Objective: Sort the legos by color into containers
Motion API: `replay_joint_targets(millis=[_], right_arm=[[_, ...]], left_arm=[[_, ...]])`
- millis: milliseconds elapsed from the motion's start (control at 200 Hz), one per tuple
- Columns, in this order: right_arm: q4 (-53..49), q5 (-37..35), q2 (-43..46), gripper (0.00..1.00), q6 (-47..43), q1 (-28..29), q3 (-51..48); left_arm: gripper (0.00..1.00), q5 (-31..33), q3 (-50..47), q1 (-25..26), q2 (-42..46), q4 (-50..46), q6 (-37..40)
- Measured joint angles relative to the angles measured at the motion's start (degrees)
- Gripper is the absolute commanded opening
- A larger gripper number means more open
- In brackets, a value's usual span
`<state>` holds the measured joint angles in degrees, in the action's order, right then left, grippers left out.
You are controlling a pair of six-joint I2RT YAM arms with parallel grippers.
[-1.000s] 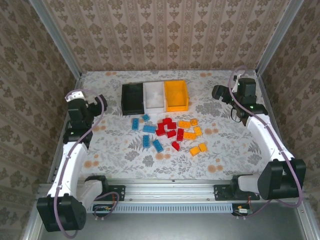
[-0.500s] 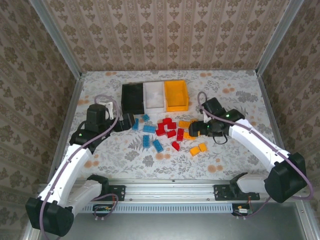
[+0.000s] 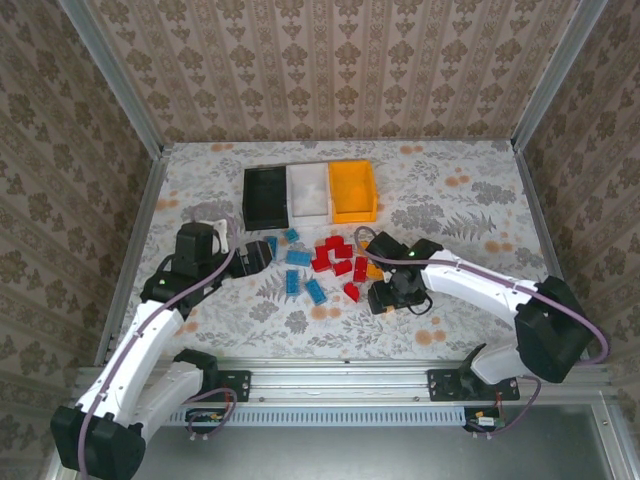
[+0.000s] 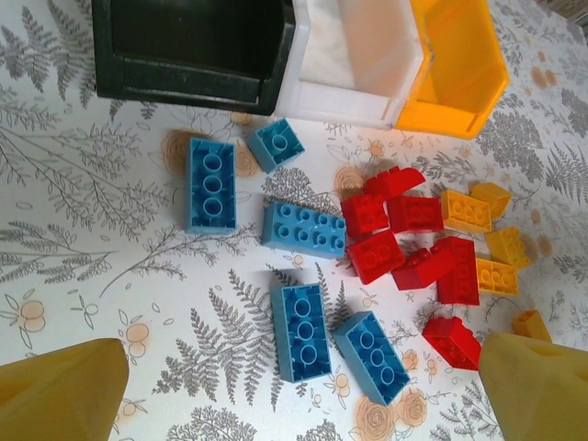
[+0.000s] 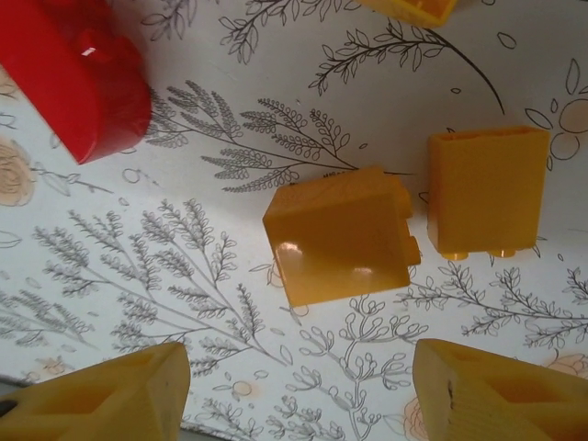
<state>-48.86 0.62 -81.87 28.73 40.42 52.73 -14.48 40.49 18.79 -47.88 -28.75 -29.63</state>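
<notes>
Black bin point(image 3: 265, 196), white bin point(image 3: 308, 190) and orange-yellow bin point(image 3: 353, 190) stood in a row behind the legos point(image 3: 335, 262) on the tabletop point(image 3: 480, 200).
Left claw point(image 3: 257, 256) gaped wide above five blue legos point(image 4: 303, 228); seven red legos point(image 4: 375, 255) lay centre; right claw point(image 3: 389, 296), fingers parted and empty, hung over two orange-yellow legos point(image 5: 340, 234).

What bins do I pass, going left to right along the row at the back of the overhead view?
black bin → white bin → orange-yellow bin
</notes>
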Motion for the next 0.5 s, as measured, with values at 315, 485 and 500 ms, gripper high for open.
replay_joint_targets(millis=[315,485,500], right_arm=[[2.4,-2.3,-5.7,0.63,-0.5,0.0,0.0],[3.9,-3.3,-8.9,0.63,-1.1,0.0,0.1],[4.0,-3.3,-9.2,0.63,-1.2,0.0,0.0]], left_arm=[[1.0,-0.3,-0.9,0.0,0.0,0.0,-1.3],[1.0,-0.3,-1.3,0.0,-0.1,0.0,-1.7],[1.0,-0.3,-1.3,0.0,-0.2,0.0,-1.7]])
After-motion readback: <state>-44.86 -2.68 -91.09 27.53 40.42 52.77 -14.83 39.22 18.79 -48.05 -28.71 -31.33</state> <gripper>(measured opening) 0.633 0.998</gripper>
